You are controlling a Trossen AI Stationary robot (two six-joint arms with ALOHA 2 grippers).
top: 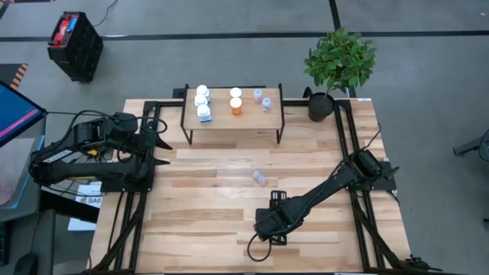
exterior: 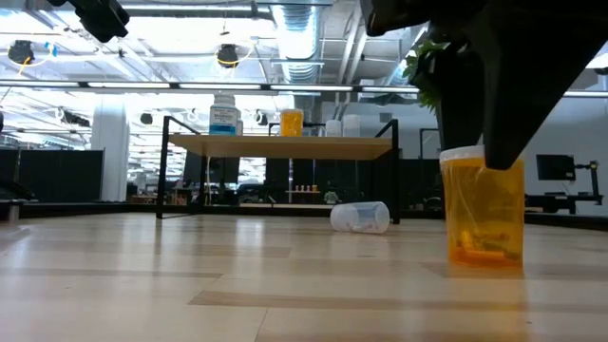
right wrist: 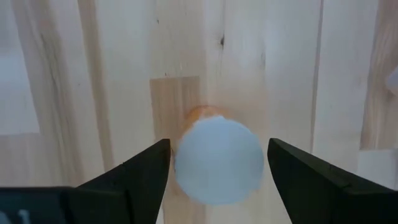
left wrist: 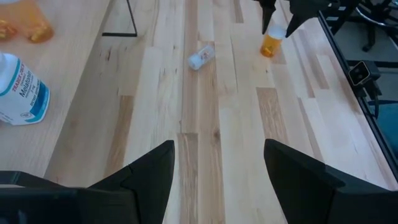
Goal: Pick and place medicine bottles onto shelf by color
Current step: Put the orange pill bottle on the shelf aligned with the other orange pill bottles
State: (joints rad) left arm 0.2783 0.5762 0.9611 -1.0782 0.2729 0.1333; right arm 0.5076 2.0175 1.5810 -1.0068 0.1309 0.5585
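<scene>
An orange bottle with a white cap [exterior: 484,214] stands upright on the table near the front; the right wrist view looks down on its cap [right wrist: 219,160]. My right gripper [right wrist: 217,163] is open above it, pointing down, one finger on either side of the cap with a small gap each side. In the high view the gripper [top: 267,228] hides the bottle. A clear bottle [top: 260,178] lies on its side at mid-table. The shelf [top: 233,118] at the far side carries white [top: 202,103], orange [top: 236,101] and clear [top: 262,99] bottles. My left gripper [top: 163,143] waits open at the table's left.
A potted plant [top: 336,65] stands at the far right corner beside the shelf. Black frame rails [top: 348,145] run along the table's left and right sides. Bare tabletop lies between the shelf and the lying clear bottle [left wrist: 201,56].
</scene>
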